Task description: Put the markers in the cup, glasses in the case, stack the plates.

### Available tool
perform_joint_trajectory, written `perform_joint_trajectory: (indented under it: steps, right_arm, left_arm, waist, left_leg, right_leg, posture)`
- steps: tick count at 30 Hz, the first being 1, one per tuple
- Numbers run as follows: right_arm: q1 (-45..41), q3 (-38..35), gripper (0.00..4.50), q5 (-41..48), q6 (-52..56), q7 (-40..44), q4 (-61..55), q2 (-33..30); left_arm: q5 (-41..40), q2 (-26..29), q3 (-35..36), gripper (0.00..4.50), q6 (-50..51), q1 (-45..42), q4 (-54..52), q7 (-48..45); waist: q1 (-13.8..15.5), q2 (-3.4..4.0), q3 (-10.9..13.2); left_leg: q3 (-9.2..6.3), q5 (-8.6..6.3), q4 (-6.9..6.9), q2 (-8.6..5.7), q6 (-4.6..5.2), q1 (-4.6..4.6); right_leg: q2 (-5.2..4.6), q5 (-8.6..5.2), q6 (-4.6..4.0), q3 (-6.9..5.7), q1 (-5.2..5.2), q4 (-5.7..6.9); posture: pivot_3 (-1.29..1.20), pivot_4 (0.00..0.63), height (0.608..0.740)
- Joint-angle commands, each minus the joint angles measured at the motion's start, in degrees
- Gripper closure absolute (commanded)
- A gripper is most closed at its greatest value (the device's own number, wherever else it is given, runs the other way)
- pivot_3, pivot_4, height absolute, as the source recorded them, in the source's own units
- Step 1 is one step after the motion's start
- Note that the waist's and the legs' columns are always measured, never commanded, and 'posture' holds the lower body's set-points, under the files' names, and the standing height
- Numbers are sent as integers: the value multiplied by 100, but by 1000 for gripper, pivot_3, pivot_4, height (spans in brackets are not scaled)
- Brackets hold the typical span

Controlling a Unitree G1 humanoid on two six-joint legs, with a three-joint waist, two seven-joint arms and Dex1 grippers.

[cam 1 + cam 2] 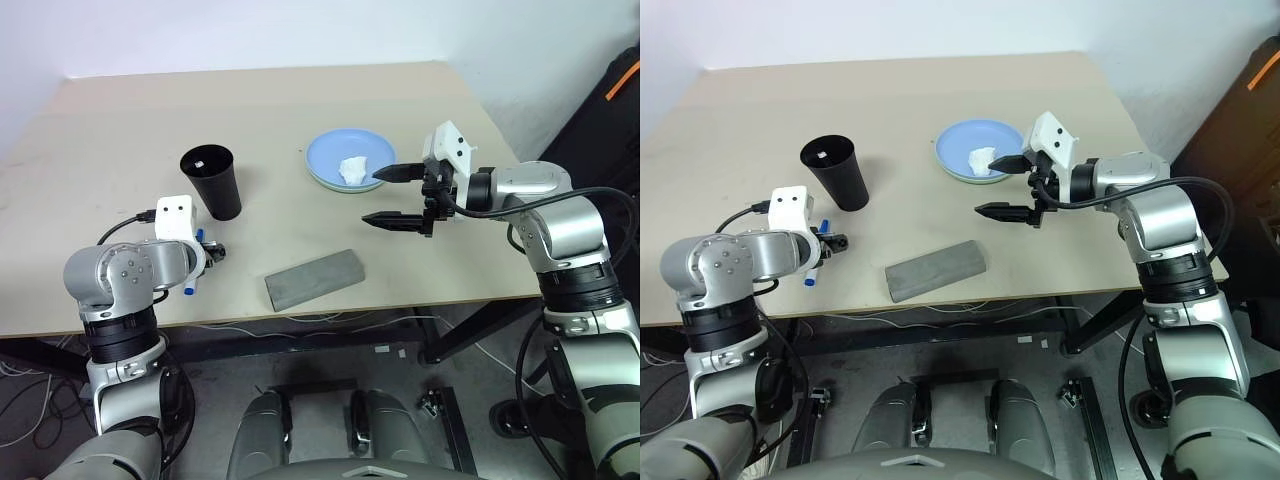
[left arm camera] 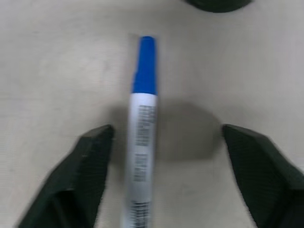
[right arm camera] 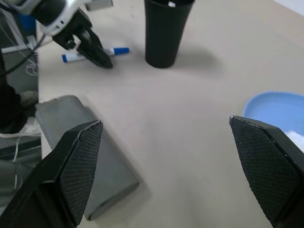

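The left gripper hangs low over the table at its near left part, its two black fingers set apart on either side of the blue marker; one finger stands just beside the barrel and the other further off, and neither clearly presses it, so the marker lies flat on the table between open jaws, not gripped. The cup stands upright just beyond that gripper, with something white showing inside at the rim, possibly the other marker, though the view is too poor to be sure. The case lies shut near the front edge, at the middle of the table, well apart from the cup. The light blue plate sits on the green plate, whose rim just shows beneath at the near side; a crumpled white tissue lies in it. The right gripper hovers above the table beside the plates, fingers spread wide and holding nothing.
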Motion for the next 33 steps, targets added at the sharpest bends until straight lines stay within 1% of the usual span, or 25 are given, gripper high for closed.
perform_joint_trajectory:
  steps: [1, 2, 3, 7, 13, 17, 18, 20, 21, 23, 26, 30, 31, 33]
  right_arm:
    - [-52, -101, 0, -26, -100, -49, -190, -57]
    - [-58, -87, 0, -52, -117, -56, -167, -52]
    - [-66, -78, 0, -69, -126, -58, -148, -46]
    - [-135, -22, 0, -179, -203, -93, -36, 0]
    - [-181, 9, 0, -306, -338, -108, 128, 73]
    - [-236, -46, 0, -279, -346, -98, 199, 105]
    - [-232, -39, 0, -284, -353, -91, 200, 104]
    - [-220, -17, 0, -290, -363, -87, 188, 117]
    - [-214, -8, 0, -279, -348, -78, 156, 127]
    - [-199, -12, 0, -242, -313, -53, 82, 142]
    - [-173, -55, 0, -201, -293, -27, 17, 133]
    - [-116, -75, 0, -212, -301, -25, -8, 85]
    - [-110, -89, 0, -204, -294, -28, -16, 76]
    - [-109, -113, 0, -186, -275, -39, -25, 68]
  left_arm:
    - [-253, -96, 23, 2189, 52, -4, 50, 69]
    - [-284, -103, 28, 2476, 52, -5, 44, 105]
    - [-333, -105, 34, 2881, 52, -3, 44, 141]
    - [-517, -122, 209, 4199, 52, -72, 55, 280]
    - [-997, 162, 107, 4234, 52, -104, 47, 313]
    - [-1571, 497, -512, 4234, 52, -269, -754, -388]
    - [-1832, 458, -544, 4234, 52, -333, -865, -532]
    - [-1850, 535, -743, 4234, 39, -483, -1236, -926]
    - [-1727, 667, -935, 4234, -121, -492, -1400, -1134]
    - [-1272, 965, -1378, 4234, -995, -369, -1703, -1636]
    - [-563, 1414, -2029, 4234, -2286, -224, -1768, -2493]
    - [813, 1502, -2482, 4234, -4425, -82, -1501, -2938]
    - [1320, 1534, -2624, 4234, -5157, -9, -1379, -2973]
    - [1916, 1457, -2752, 4234, -6098, 70, -1026, -3049]
  waist:
    - [7, 0, 0]
    - [13, 0, 0]
    - [16, 0, 0]
    - [25, 0, 0]
    - [11, -1, 0]
    - [-3, -13, 9]
    - [2, -16, 10]
    - [9, -17, 11]
    - [2, -17, 11]
    - [-24, -15, 13]
    - [-21, -14, 13]
    - [-2, -14, 15]
    - [1, -14, 14]
    - [1, -14, 14]
  left_leg:
    - [0, 0, 0, 0, 0, -1]
    - [0, 0, 0, 0, 0, -1]
    - [1, 0, 1, -1, 0, -2]
    - [1, 0, 1, -5, 0, -2]
    - [1, -1, 0, -4, -1, -3]
    - [1, -1, -4, -4, -2, -6]
    - [1, -1, -6, -4, -2, -9]
    - [1, -1, -7, -4, -2, -12]
    - [2, -1, -8, -4, -2, -13]
    - [5, -1, -13, -4, -2, -12]
    - [6, 0, -26, -1, -2, -10]
    - [7, 0, -29, 1, -2, -15]
    - [9, -1, -26, 1, -2, -17]
    - [13, -1, -25, -1, -3, -19]
  right_leg:
    - [0, 0, 0, -1, 0, 0]
    - [-1, 0, -1, -1, 0, -1]
    - [-2, 0, 0, -1, 1, -3]
    - [-6, 0, 0, -1, 5, -11]
    - [-5, 0, 1, -1, 6, -14]
    - [-3, 0, 0, -2, 1, -15]
    - [-3, 0, 0, -1, -1, -16]
    - [-4, 0, 0, -2, -1, -21]
    - [-4, 0, 0, -2, 0, -26]
    - [-3, 0, 0, -1, 1, -34]
    - [7, 0, -1, 0, -2, -41]
    - [8, 0, -2, 0, -5, -48]
    - [5, 1, -2, 0, -5, -50]
    - [0, 1, -2, 0, -3, -59]
  posture:
    - [0, 150, 735]
    - [0, 150, 735]
    - [0, 150, 735]
    - [0, 150, 735]
    - [0, 150, 735]
    - [0, 150, 735]
    - [0, 150, 735]
    - [0, 150, 735]
    - [0, 150, 735]
    - [0, 150, 735]
    - [0, 150, 735]
    - [0, 150, 735]
    - [0, 150, 735]
    - [0, 150, 735]
